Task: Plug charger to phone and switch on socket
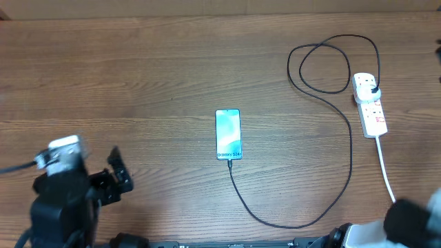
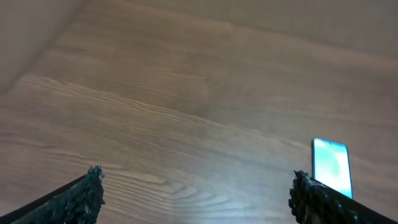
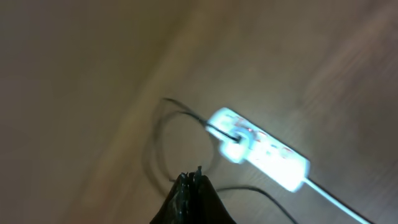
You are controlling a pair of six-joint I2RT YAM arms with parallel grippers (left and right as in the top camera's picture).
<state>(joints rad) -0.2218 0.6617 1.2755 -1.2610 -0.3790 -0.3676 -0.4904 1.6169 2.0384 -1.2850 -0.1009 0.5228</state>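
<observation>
The wood-grain tabletop [image 1: 138, 69] carries the phone [image 1: 228, 133] at centre. The charger [image 1: 344, 158] ends at its near edge, plug in the white socket [image 1: 370, 105] at right. Left hand [image 2: 196, 190] gapes open; right hand [image 3: 193, 180] is pinched closed.

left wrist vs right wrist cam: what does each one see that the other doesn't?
Left wrist only: the phone, screen lit, lying flat at the right of the frame, and the left tool with its fingers wide apart.

Right wrist only: the socket with a plug seated at one end, the charger looping beside it, and the right tool with its fingertips together. This view is blurred.

Both: the wooden table. No task item appears in both views.
</observation>
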